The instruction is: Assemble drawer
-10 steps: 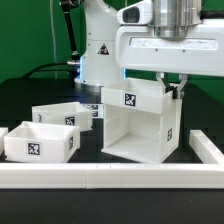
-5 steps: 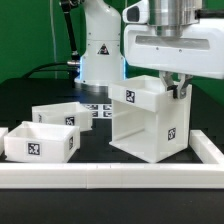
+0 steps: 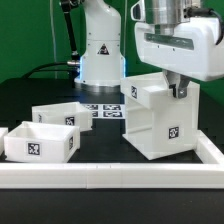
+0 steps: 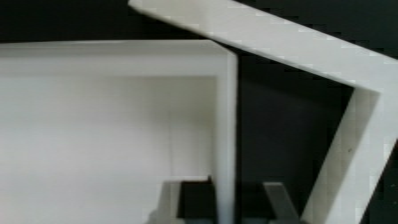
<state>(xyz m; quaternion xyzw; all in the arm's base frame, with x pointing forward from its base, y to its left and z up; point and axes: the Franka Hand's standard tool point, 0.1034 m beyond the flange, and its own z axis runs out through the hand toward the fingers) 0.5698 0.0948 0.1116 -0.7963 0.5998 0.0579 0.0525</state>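
Observation:
The drawer housing [image 3: 158,118], a tall white cube-like box with square tags, stands tilted and turned at the exterior view's right. My gripper [image 3: 178,89] comes down onto its top right wall and is shut on it. In the wrist view the thin housing wall [image 4: 226,110] runs between my two dark fingers [image 4: 180,203], and my gripper [image 4: 228,206] grips it. Two low white trays with tags sit at the exterior view's left, one in front [image 3: 40,141] and one behind [image 3: 57,115]. Their knobs are not visible.
A long low white rail [image 3: 100,176] runs along the front and turns back at the right [image 3: 211,150]. The marker board [image 3: 102,109] lies flat behind the trays, near the robot base [image 3: 100,60].
The housing, held by my gripper, has moved toward the exterior view's right and turned, so its open front now faces the exterior view's left.

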